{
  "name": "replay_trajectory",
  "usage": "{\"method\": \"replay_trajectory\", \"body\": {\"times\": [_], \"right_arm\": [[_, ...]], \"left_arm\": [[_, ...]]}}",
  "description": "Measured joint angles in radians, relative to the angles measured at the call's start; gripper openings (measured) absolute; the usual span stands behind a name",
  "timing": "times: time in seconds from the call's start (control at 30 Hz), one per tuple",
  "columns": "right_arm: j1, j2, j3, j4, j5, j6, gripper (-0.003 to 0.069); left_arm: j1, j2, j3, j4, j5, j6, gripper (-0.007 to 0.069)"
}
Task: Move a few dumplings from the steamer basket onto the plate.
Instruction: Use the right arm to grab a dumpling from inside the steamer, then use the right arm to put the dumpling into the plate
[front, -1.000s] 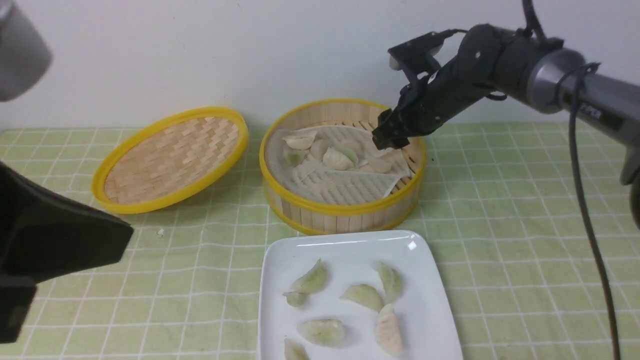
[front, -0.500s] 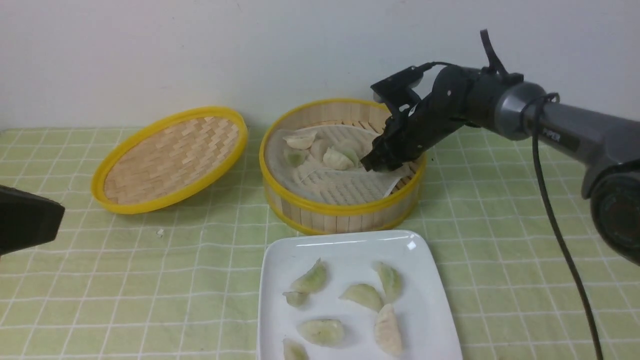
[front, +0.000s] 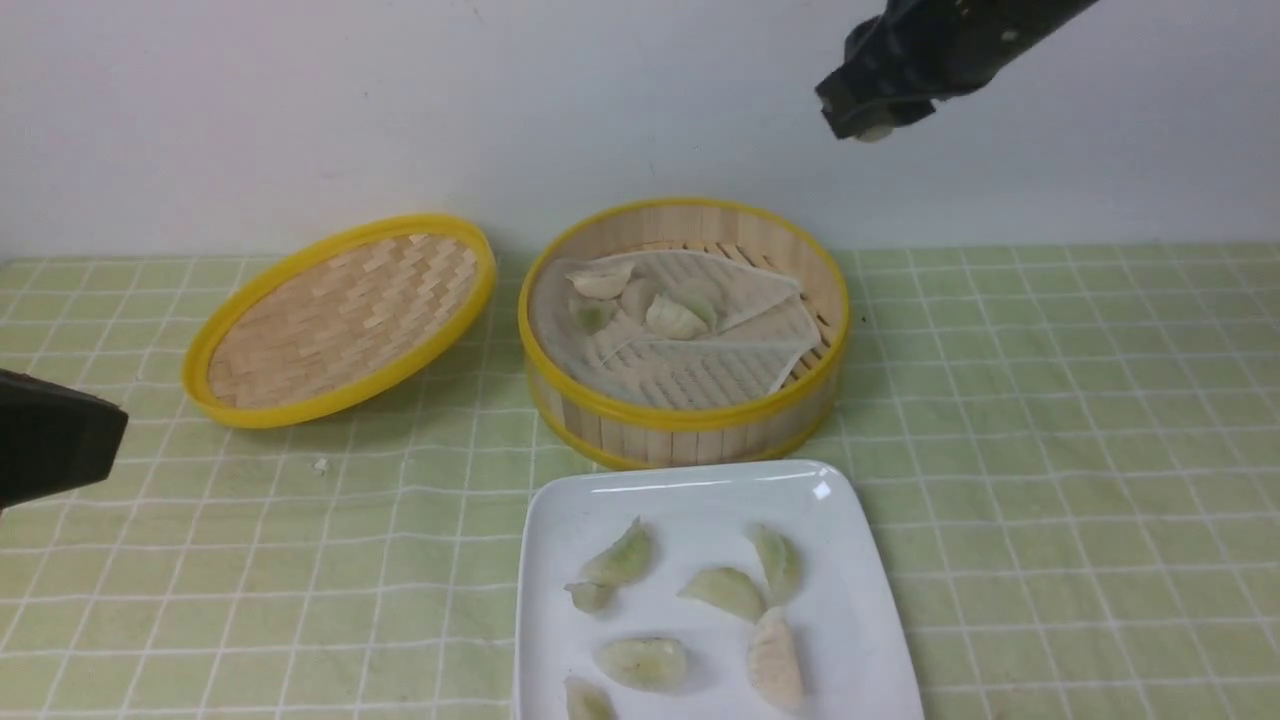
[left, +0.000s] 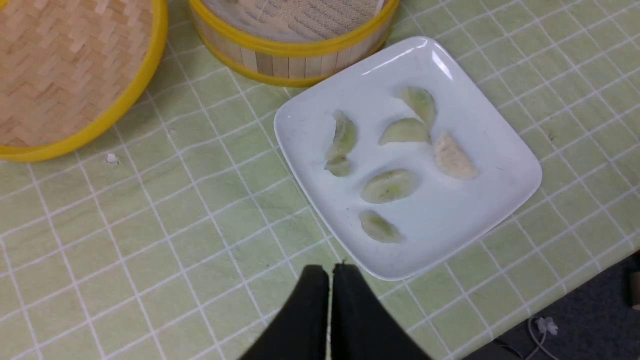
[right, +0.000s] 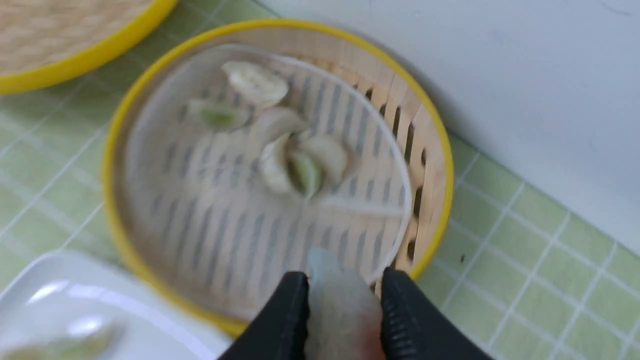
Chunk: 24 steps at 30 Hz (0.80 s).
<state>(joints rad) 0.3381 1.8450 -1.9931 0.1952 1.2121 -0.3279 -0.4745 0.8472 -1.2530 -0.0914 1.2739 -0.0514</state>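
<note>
Gripping a dumpling (right: 342, 305) between its fingers, which stand parted by the width of the piece, the right gripper (right: 344, 300) is raised above the basket (front: 685, 415), up against the backdrop of the white wall (front: 640, 120). The held dumpling looks pale, with a pinkish patch low down between the fingers. Inside the basket, a small group of dumplings (front: 675, 318) lies on the thin white liner (front: 700, 375), some touching, toward the left part of the floor; slats show past the liner's edge on the right. The plate (front: 860, 560) sits just in front of the basket, on the robot's side, and carries seven pieces, most of them pale green and one pinkish, scattered with bare white around them. To the left of the basket, a woven lid (front: 345, 320) with a yellow rim leans at a tilt. Green checked cloth (front: 1050, 450) covers the worktop. Off at the left, the left gripper (left: 330, 267) has its fingers closed together with nothing between them, clear of the plate.
</note>
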Motion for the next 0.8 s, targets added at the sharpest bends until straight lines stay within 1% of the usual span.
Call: {"method": "replay_trajectory", "body": {"times": [0.1, 0.17, 0.33, 0.37, 0.47, 0.53, 0.6, 0.67, 0.73, 0.8], "right_arm": [[0.000, -0.075, 0.020, 0.011, 0.031, 0.018, 0.0167], [0.000, -0.136, 0.086, 0.033, 0.034, 0.030, 0.0167], [0.000, -0.273, 0.383, 0.122, 0.036, 0.036, 0.0167], [0.000, -0.301, 0.505, 0.148, 0.036, 0.026, 0.0167], [0.019, -0.322, 0.695, 0.187, 0.019, -0.019, 0.0167], [0.054, -0.317, 0.821, 0.202, -0.059, -0.052, 0.0167], [0.074, -0.312, 0.875, 0.205, -0.115, -0.063, 0.0167], [0.111, -0.293, 0.970, 0.213, -0.258, -0.071, 0.0167], [0.131, -0.255, 1.010, 0.218, -0.354, -0.071, 0.0167], [0.140, -0.220, 1.017, 0.223, -0.402, -0.071, 0.0181]], "left_arm": [[0.000, 0.000, 0.000, -0.002, 0.001, 0.000, -0.0006], [0.000, 0.000, 0.000, -0.006, 0.001, 0.000, -0.0006], [0.000, 0.000, 0.000, -0.010, 0.001, 0.000, -0.0006], [0.000, 0.000, 0.000, -0.019, 0.001, 0.000, -0.0006], [0.000, 0.000, 0.000, -0.041, 0.001, 0.000, -0.0006], [0.000, 0.000, 0.000, -0.046, 0.001, 0.000, -0.0006], [0.000, 0.000, 0.000, -0.049, 0.001, 0.000, -0.0006], [0.000, 0.000, 0.000, -0.050, 0.001, 0.000, -0.0006], [0.000, 0.000, 0.000, -0.056, 0.001, 0.000, -0.0006], [0.000, 0.000, 0.000, -0.064, 0.001, 0.000, -0.0006]]}}
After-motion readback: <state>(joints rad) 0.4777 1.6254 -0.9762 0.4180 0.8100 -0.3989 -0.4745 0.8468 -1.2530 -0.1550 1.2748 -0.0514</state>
